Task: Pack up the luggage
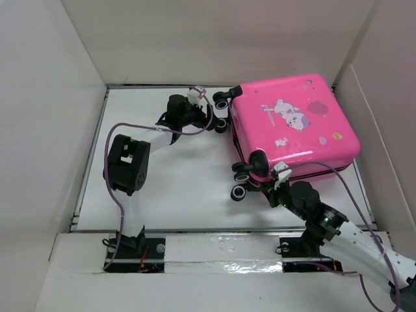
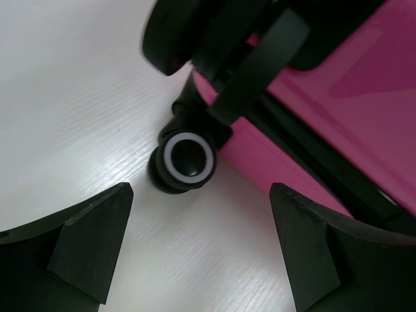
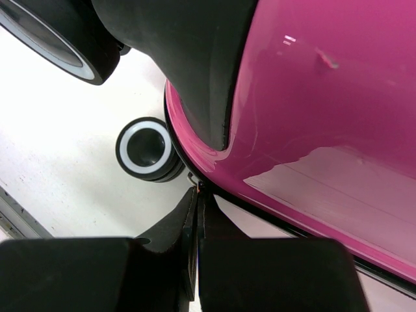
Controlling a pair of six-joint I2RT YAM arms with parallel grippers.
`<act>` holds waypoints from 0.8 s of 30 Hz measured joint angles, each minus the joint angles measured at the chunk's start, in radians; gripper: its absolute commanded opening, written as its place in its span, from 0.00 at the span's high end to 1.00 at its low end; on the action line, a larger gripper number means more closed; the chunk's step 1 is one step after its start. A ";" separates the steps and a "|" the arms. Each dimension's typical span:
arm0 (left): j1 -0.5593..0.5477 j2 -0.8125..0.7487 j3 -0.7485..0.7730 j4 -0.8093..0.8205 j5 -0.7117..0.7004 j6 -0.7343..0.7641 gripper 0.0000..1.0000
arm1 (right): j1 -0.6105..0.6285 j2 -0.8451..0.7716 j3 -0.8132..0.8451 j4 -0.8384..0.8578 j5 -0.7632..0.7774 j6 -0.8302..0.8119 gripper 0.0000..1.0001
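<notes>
Top external view: luggage [image 1: 292, 123] lies flat on the counter [image 1: 162, 188], far-right area, shell closed, wheels on its left edge. Left tool [image 1: 208, 109] is spread wide and empty, w/ a far-corner wheel [image 2: 188, 156] just ahead of it. Right tool [image 3: 197, 214] is pressed together, tips at the seam by the near corner; can't tell if a zip pull is nipped. Prob. zip work along the seam. To do it well: brace the shell w/ the left tool, follow the seam round the corner w/ the right, pull low, don't lift the case. Contents: hidden, shell shut.
</notes>
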 measured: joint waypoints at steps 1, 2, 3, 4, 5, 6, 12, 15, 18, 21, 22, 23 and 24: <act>-0.003 0.000 0.003 0.002 0.013 -0.005 0.15 | 0.000 0.001 0.000 0.000 0.000 0.000 1.00; -0.006 -0.001 0.004 0.010 0.029 -0.012 0.15 | 0.000 0.001 0.000 0.000 0.000 0.000 1.00; -0.009 -0.002 0.004 0.017 0.042 -0.020 0.15 | 0.000 0.002 0.000 0.000 0.000 0.000 1.00; -0.010 -0.002 0.004 0.027 0.058 -0.031 0.15 | 0.000 0.002 0.000 0.001 0.000 0.000 1.00; -0.013 -0.002 0.004 0.039 0.073 -0.047 0.12 | 0.000 0.003 0.000 0.001 -0.001 0.000 1.00; -0.015 -0.002 0.004 0.058 0.089 -0.068 0.12 | 0.000 0.003 0.000 0.001 -0.001 0.000 1.00; -0.007 -0.002 -0.007 0.231 0.138 -0.274 0.13 | 0.000 0.016 0.000 0.012 -0.003 0.000 1.00; -0.001 -0.002 -0.010 0.296 0.117 -0.391 0.13 | 0.000 0.019 0.000 0.014 -0.003 0.000 1.00; 0.000 0.008 0.014 0.307 0.097 -0.474 0.13 | 0.000 0.021 0.000 0.016 -0.008 0.000 1.00; 0.000 0.051 0.103 0.275 0.072 -0.518 0.13 | 0.000 0.021 0.000 0.016 -0.010 0.000 1.00; -0.001 0.066 0.131 0.261 0.062 -0.526 0.13 | 0.000 0.021 0.000 0.017 -0.010 0.000 1.00; -0.002 0.077 0.153 0.244 0.053 -0.532 0.15 | 0.000 0.021 0.000 0.017 -0.010 0.000 1.00; -0.003 0.087 0.174 0.229 0.046 -0.539 0.16 | 0.000 0.021 0.000 0.017 -0.010 0.000 1.00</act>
